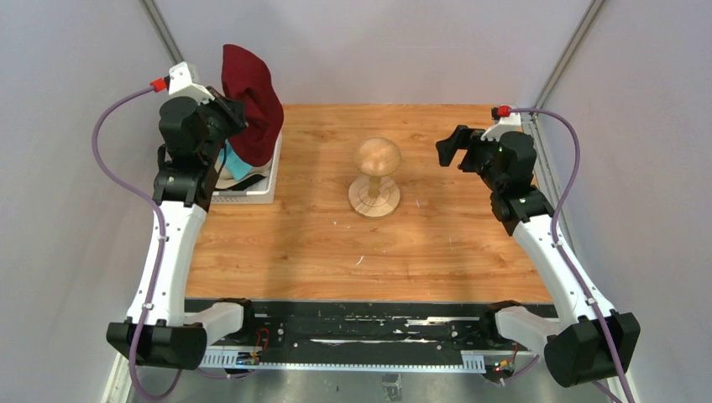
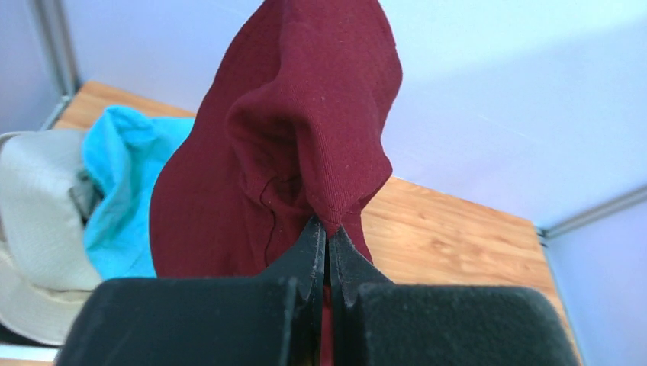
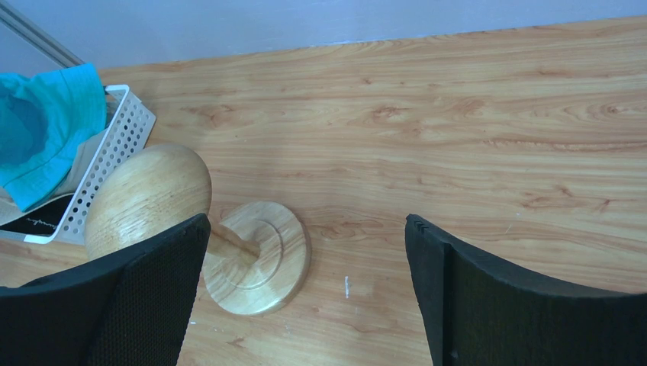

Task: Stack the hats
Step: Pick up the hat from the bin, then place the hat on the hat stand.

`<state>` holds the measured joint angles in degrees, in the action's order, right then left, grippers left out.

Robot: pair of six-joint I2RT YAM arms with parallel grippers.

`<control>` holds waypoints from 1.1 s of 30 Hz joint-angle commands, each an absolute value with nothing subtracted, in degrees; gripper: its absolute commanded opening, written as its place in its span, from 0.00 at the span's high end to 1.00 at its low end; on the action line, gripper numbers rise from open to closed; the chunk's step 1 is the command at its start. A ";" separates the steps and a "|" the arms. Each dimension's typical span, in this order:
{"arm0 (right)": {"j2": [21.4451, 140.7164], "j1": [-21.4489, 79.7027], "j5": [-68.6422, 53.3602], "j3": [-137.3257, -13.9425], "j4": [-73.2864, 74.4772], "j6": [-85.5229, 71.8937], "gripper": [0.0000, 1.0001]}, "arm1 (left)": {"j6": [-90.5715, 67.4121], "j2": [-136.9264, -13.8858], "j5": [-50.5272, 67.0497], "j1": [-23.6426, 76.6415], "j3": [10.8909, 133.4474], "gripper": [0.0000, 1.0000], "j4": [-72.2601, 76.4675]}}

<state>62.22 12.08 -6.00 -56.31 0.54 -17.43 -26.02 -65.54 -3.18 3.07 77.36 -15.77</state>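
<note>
Left gripper (image 2: 326, 252) pressed together on a fold of the maroon hat (image 1: 252, 105), hat lifted above the white basket (image 1: 256, 191) at the table's (image 1: 437, 243) far-left edge, teal hat (image 2: 126, 198) and beige hat (image 2: 38, 221) in basket, wooden stand (image 1: 375, 176) at centre, right gripper (image 3: 305, 290) spread wide, over bare table right of stand.

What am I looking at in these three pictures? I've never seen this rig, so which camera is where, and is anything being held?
Two robot arms are mounted on a frame along the near edge of a wooden table. One picture looks down from above; the other two come from cameras on each wrist. The left gripper is shut on a maroon hat, lifted above a white basket that holds a teal hat and a beige hat. The right gripper is open and empty, near a wooden stand in the table's middle.
</note>
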 commanded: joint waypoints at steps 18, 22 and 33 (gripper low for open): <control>60.26 11.39 -7.18 -54.69 -2.27 -17.97 0.03 | -38.93 -61.23 26.23 3.09 75.97 1.00 -2.89; 60.37 11.39 -6.96 -54.75 -2.28 -18.06 0.03 | -39.43 -62.16 28.19 4.53 75.97 1.00 -2.57; 59.93 11.42 -5.77 -54.78 -1.85 -17.83 0.03 | -37.44 -68.94 28.52 13.49 78.46 1.00 -4.31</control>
